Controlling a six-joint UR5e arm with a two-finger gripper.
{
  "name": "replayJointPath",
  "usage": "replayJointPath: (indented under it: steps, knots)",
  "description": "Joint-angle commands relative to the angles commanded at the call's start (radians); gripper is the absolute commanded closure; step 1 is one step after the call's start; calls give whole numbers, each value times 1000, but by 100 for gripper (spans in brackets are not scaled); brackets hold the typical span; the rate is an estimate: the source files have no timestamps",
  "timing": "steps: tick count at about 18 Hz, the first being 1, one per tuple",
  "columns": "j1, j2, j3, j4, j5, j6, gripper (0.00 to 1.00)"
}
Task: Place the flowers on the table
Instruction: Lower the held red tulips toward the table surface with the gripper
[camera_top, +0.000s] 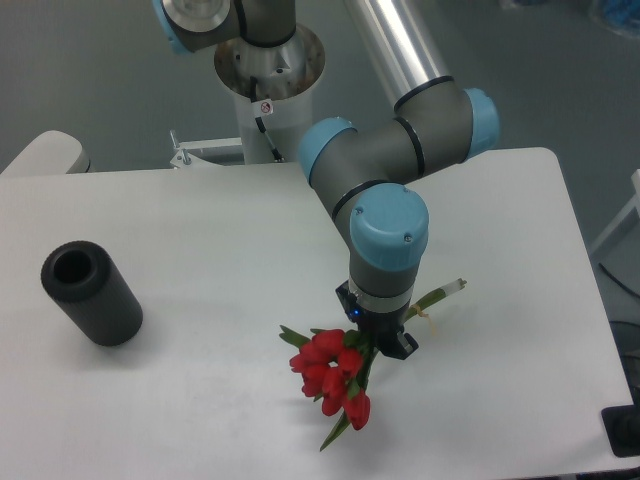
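Tool is pinching the flowers mid-stem, approx.; buds are hanging just below-left of it, low over the surface. Prob. light, floppy, crushable, so stems are the best hold.

I see the flowers low at my desk's near-right area: red buds bunched toward the front edge, green leaves splayed, stems running back-right to pale ends. The desk is white, smooth, round-cornered.

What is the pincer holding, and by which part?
It appears to hold the flowers by the stems, just behind the buds; the pincer fingers are hidden by the wrist.
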Motion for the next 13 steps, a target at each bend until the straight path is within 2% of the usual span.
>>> replayJointPath:
  steps: [6, 9, 13]
  knots:
    - [0, 3, -12, -2, 2, 2, 94]
    - [0, 15, -46, -5, 5, 2, 93]
    - [-38, 34, -113, -12, 90, 2, 93]
